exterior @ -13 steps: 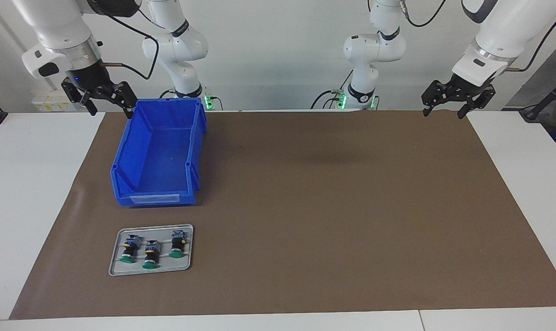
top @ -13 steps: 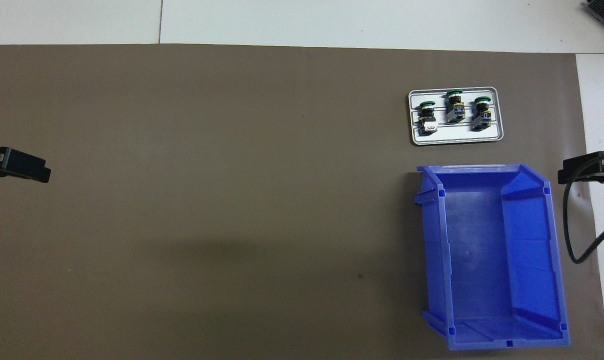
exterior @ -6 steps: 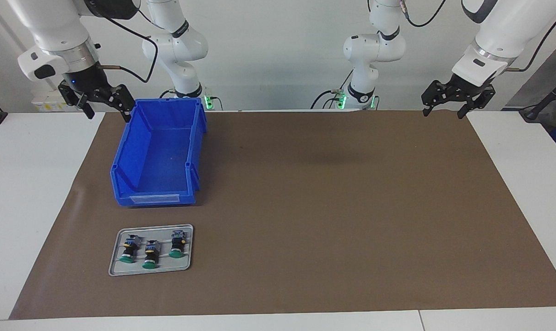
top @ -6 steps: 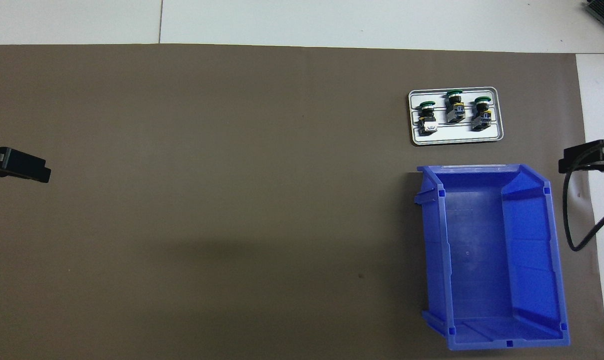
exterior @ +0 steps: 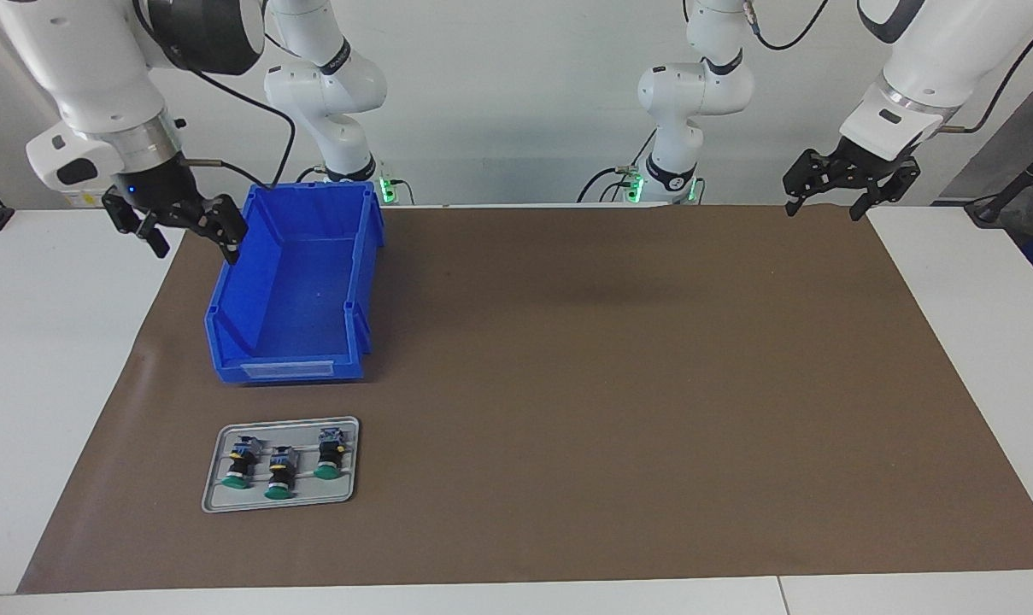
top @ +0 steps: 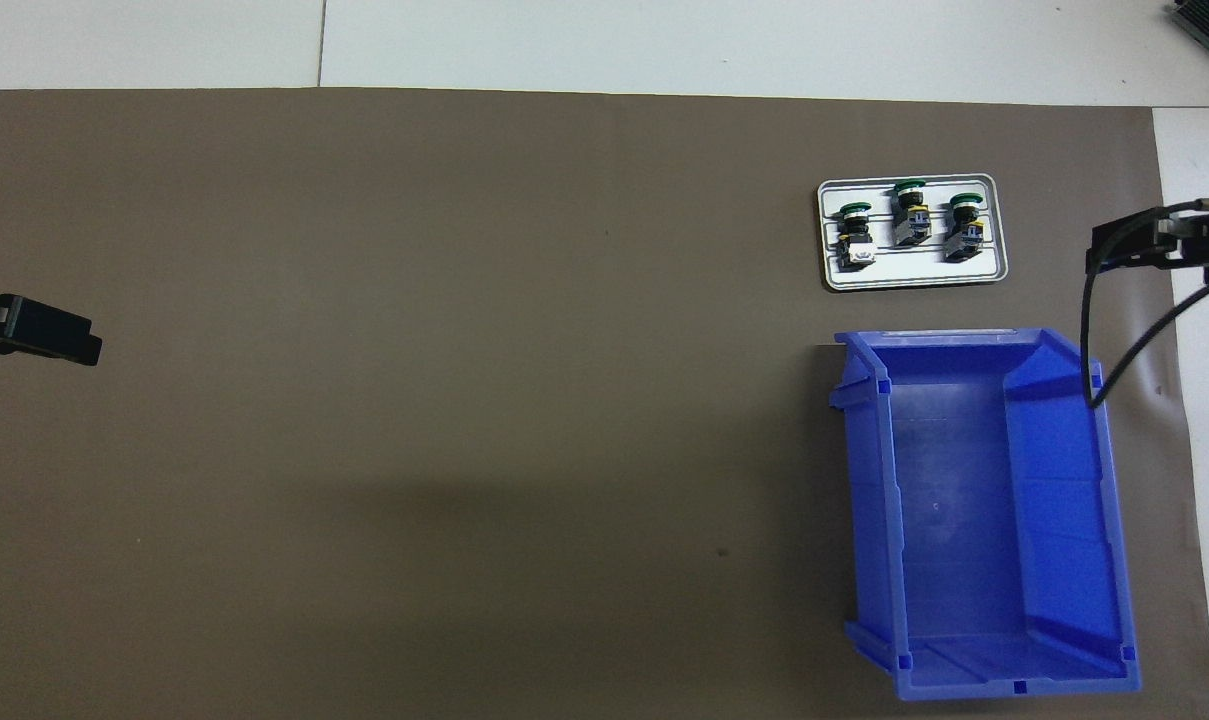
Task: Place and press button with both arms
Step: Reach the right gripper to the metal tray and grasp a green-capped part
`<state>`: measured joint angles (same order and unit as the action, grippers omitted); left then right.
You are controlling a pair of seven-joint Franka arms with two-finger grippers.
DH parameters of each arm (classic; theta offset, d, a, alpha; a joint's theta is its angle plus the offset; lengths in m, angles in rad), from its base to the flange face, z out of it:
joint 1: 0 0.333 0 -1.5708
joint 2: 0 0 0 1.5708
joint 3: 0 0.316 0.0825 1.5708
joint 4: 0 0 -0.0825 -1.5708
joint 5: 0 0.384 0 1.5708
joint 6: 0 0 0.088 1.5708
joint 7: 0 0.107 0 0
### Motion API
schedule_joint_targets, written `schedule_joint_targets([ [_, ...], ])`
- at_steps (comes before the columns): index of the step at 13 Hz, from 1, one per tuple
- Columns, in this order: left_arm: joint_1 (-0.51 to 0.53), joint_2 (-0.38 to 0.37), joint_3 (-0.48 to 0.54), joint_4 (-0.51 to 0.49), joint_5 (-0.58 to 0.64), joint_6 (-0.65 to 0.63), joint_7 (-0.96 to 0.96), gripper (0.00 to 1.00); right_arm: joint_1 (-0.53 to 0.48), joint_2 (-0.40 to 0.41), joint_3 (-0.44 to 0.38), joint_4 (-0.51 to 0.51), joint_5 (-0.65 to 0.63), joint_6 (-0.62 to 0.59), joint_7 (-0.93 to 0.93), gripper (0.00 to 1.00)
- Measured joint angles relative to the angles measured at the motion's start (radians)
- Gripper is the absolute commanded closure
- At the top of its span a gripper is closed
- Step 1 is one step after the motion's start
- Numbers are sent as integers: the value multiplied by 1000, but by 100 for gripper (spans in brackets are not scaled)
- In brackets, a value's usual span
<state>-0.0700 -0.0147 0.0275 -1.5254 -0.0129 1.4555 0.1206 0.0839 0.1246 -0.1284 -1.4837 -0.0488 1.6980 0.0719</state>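
Note:
Three green-capped buttons lie on a grey tray (exterior: 217,500); they also show on it in the overhead view (top: 999,270). The button nearest the left arm's end (exterior: 330,457) (top: 854,232) lies beside the middle button (exterior: 278,475) and the third one (exterior: 241,465). My right gripper (exterior: 193,248) (top: 1129,245) is open and empty, raised over the mat's edge beside the blue bin. My left gripper (exterior: 824,209) (top: 64,340) is open and empty, raised over the mat's edge at the left arm's end, where that arm waits.
A blue open bin (exterior: 294,282) (top: 984,520) stands empty, nearer to the robots than the tray. A brown mat (exterior: 619,384) covers most of the white table (exterior: 55,342). A black cable (top: 1114,340) hangs from the right gripper over the bin's rim.
My right gripper has come down and moved away from the robots along the bin's side, toward the tray. The left arm, buttons and bin have not moved.

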Motion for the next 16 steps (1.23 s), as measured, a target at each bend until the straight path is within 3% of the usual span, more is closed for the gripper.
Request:
schedule_joint_targets([
  [8, 0, 0, 0, 0, 0, 0, 0, 0, 2, 389, 24, 84, 33, 407, 0, 0],
  [13, 0, 0, 0, 0, 0, 0, 0, 0, -1, 480, 26, 79, 39, 538, -17, 3],
  [16, 0, 0, 0, 0, 0, 0, 0, 0, -1, 515, 26, 35, 41, 622, -78, 10],
])
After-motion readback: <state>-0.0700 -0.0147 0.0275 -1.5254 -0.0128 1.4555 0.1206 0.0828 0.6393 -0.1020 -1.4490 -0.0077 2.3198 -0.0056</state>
